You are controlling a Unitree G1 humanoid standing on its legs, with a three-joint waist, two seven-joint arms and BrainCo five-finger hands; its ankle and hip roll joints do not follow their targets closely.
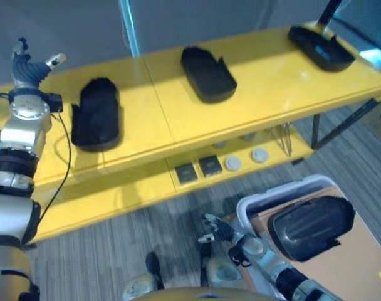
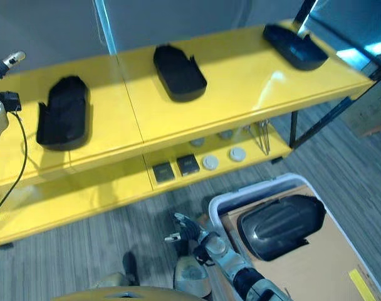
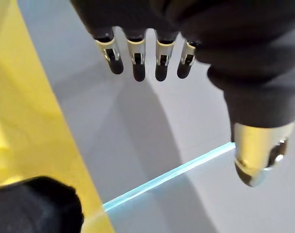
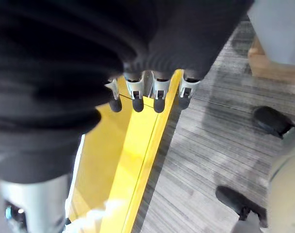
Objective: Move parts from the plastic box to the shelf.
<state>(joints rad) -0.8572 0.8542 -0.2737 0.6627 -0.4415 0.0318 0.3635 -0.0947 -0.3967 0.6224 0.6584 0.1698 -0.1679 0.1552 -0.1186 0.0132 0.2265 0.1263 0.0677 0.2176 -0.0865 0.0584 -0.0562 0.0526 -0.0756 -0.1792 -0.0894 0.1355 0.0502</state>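
Note:
Three black moulded parts lie on the yellow shelf's [image 1: 272,75] top board: one at the left [image 1: 96,114], one in the middle [image 1: 207,73], one at the far right [image 1: 320,45]. A fourth black part [image 1: 311,227] rests in the white plastic box [image 1: 266,197] at the lower right. My left hand [image 1: 29,69] is raised over the shelf's left end, just left of the left part [image 3: 36,206], open and holding nothing; its fingers [image 3: 135,63] are straight. My right hand [image 1: 219,230] hangs low above the floor beside the box's left wall, open and holding nothing, its fingers [image 4: 138,99] relaxed.
On the lower shelf board sit two dark square pieces [image 1: 186,172] and four grey discs [image 1: 232,163]. Brown cardboard [image 1: 341,263] lines the box under the part. Grey carpet lies between shelf and box. A dark metal frame leg [image 1: 316,132] stands at the shelf's right end.

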